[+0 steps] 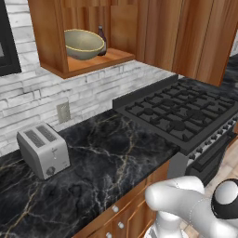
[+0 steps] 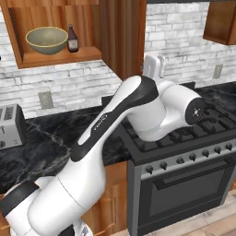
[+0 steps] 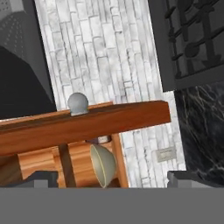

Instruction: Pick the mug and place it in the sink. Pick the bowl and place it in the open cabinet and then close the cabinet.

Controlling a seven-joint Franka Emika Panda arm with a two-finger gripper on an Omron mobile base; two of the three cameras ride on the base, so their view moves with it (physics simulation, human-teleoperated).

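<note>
the bowl (image 1: 83, 44) sits on the shelf of the open cabinet (image 1: 49, 42), near the shelf's front edge, with a dark bottle (image 1: 102, 41) just beside it toward the back. the white arm (image 2: 120, 115) rises from the base, bends at a dark elbow above the stove (image 2: 184, 138) and reaches up toward the cabinet. in the rolled hand view the gripper (image 3: 112, 180) faces the edge of the cabinet's door (image 3: 83, 124), whose round silver knob (image 3: 78, 103) stands on it; the fingertips (image 3: 41, 178) are spread wide apart, released, with nothing between them. the bowl shows on its side beyond the door. a toaster (image 1: 44, 149) stands on the black marble worktop (image 1: 107, 162) near the wall.
</note>
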